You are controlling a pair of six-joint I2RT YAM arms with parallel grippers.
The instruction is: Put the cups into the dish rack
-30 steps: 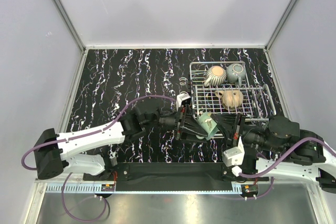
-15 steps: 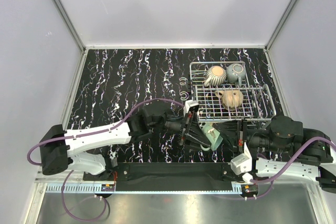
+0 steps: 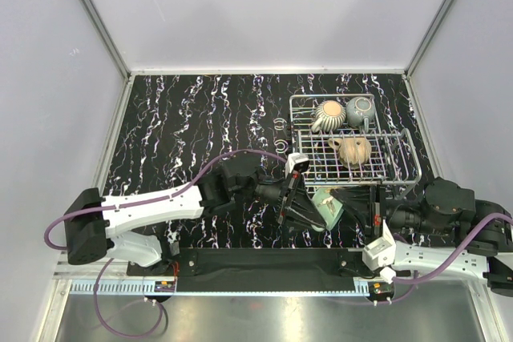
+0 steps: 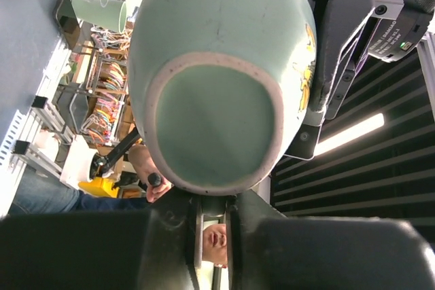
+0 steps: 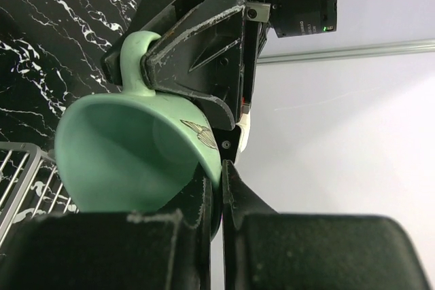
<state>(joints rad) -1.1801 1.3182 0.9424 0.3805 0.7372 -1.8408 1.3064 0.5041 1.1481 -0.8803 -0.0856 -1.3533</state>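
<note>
Smooth matt-glazed ceramic teal-green cup (image 4: pixel 217 66), shiny metal wire dish rack (image 3: pixel 315 158), black marbled table (image 3: pixel 184 126)

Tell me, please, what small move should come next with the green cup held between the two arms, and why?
Probably open the right gripper. The left gripper's fingers clamp the green cup by its handle while the right gripper pinches the cup's wall, and the rack lies on the right arm's side.

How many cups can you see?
4. Three sit in the dish rack: cream striped cup, grey-green cup, tan cup. The left gripper and right gripper hold the teal-green cup beside it. Others may be hidden.
</note>
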